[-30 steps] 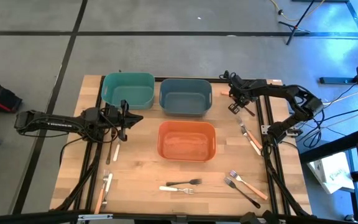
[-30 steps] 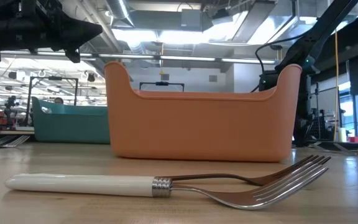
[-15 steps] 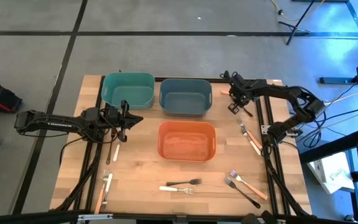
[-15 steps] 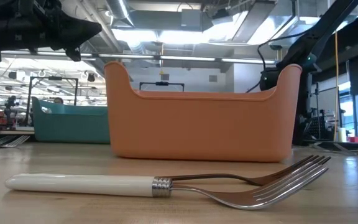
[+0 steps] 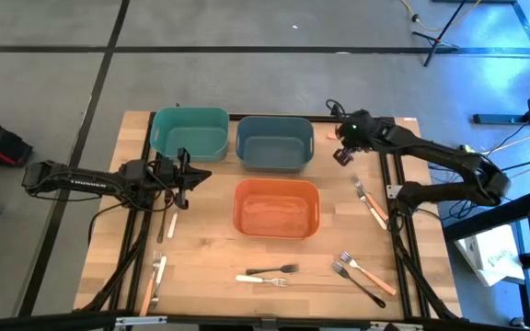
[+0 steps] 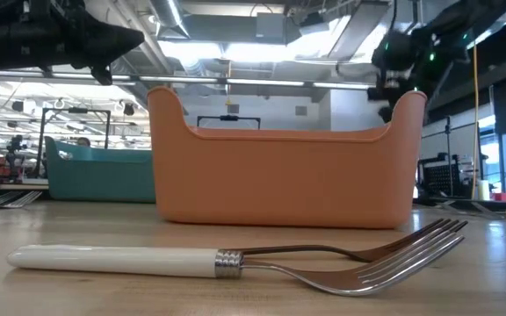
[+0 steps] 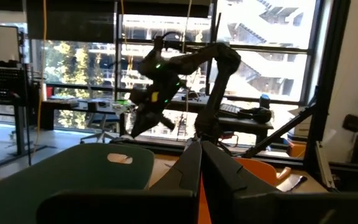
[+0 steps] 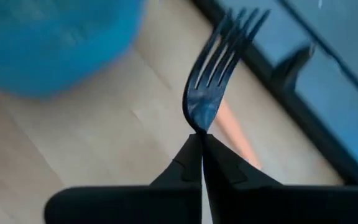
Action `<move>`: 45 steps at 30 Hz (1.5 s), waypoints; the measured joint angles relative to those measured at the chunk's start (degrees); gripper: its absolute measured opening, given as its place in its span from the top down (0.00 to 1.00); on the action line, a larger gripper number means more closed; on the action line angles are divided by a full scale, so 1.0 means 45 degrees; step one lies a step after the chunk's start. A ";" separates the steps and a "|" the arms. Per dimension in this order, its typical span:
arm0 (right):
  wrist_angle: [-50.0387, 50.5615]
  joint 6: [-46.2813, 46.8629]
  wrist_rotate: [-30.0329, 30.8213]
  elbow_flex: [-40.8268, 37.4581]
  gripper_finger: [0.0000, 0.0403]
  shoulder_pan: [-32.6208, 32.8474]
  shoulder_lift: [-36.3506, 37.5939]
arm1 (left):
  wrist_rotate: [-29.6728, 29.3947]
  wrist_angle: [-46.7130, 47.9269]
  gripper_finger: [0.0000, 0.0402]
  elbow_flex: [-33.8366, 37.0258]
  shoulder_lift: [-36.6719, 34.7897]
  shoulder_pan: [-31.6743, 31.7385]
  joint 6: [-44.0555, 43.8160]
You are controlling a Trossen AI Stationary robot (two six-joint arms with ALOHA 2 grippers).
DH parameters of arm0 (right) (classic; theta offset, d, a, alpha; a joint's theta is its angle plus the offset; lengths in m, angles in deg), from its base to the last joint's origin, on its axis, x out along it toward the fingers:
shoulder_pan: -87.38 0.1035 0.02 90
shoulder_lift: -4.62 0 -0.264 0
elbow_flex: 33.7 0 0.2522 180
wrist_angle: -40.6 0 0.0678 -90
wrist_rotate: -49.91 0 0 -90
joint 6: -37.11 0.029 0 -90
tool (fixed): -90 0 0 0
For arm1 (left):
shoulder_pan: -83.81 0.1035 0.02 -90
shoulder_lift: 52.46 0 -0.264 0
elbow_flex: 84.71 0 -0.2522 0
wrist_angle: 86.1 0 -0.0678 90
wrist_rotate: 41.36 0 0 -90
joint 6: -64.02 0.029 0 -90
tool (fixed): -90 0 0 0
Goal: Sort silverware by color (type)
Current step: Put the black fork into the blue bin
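- High view: right claw raised over the table just past the blue-grey bin's corner, clamped on a black fork, not clearly seen from here. Left claw hovering just short of the teal bin, pinched together, nothing seen in it. Orange bin between the two claws, nearer the camera side. Other silverware well away from both claws: a white-handled fork and a dark fork in front of the orange bin, two forks toward the near right corner, more pieces below the right claw, others below the left claw.
- Low view: white-handled fork lying flat in front of the orange bin; dark arm parts high above at both upper corners.
- Left wrist view: left claw closed tight, teal bin just ahead, other arm farther off.
- Right wrist view: right claw shut on a black fork, tines pointing away, table beneath, an orange handle lying just behind the fork.
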State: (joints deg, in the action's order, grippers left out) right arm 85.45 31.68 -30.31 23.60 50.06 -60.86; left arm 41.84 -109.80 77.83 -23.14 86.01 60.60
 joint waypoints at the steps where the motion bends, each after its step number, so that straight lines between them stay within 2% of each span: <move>1: -0.0177 0.0115 0.0017 0.0156 1.00 0.0246 0.0160 | -0.0030 0.0002 0.98 0.0000 -0.0005 -0.0022 0.0106; 10: -0.1418 0.0223 0.0312 0.2157 1.00 0.2607 0.0083 | -0.0031 0.0127 0.98 0.0000 -0.0002 -0.0039 0.0196; 16: -0.1292 0.1264 0.1332 0.2021 0.99 0.3041 -0.0008 | -0.0014 0.0133 0.98 0.0000 -0.0005 -0.0034 0.0190; 18: -0.1088 0.1928 0.1775 0.1736 0.96 0.2775 -0.0081 | -0.0007 0.0136 0.98 0.0000 -0.0001 -0.0034 0.0190; 21: -0.0883 0.2529 0.1745 0.1061 0.88 0.2086 -0.0090 | 0.0008 0.0138 0.98 0.0000 -0.0004 -0.0034 0.0117; 27: -0.2559 0.2165 0.0159 -0.0706 0.66 0.0459 -0.0090 | 0.0013 0.0167 0.98 0.0000 -0.0005 -0.0029 0.0116; 31: -0.4062 0.1758 -0.0417 -0.1709 0.57 -0.0526 -0.0322 | -0.0026 0.0161 0.98 0.0000 -0.0003 -0.0029 0.0117; 36: -0.5112 0.1533 -0.1600 -0.2046 0.55 -0.1170 -0.1826 | -0.0028 0.0152 0.98 0.0000 -0.0005 -0.0029 0.0117; 45: -0.7641 0.1083 -0.1684 -0.2051 0.58 -0.1137 -0.4952 | -0.0036 0.0138 0.98 0.0000 -0.0005 -0.0029 0.0108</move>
State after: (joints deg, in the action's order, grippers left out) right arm 51.07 36.55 -37.89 14.37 44.95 -83.14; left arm 41.68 -109.18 77.83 -23.16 85.87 61.08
